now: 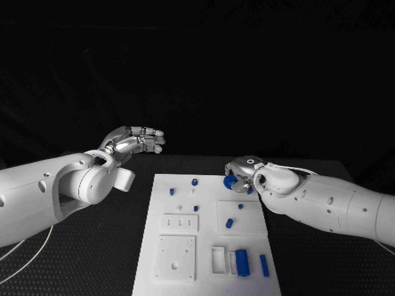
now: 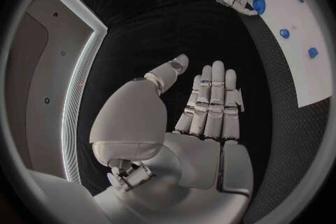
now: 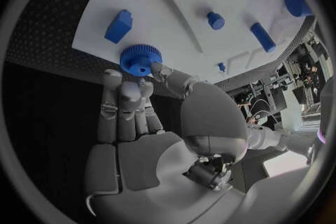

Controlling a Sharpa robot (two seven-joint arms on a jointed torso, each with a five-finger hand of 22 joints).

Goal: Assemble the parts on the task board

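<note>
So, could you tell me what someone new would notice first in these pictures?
Probably the right hand at the far right edge of the white task board, its fingertips on a round blue gear. Next, the left hand held open above the black table, left of the board, holding nothing.

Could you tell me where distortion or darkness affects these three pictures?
Head view: background fully black, task board bright. Left wrist view: fisheye bends the board's edge; open left robot hand evenly lit. Right wrist view: board curves; blue gear sharp at the right robot hand.
</note>
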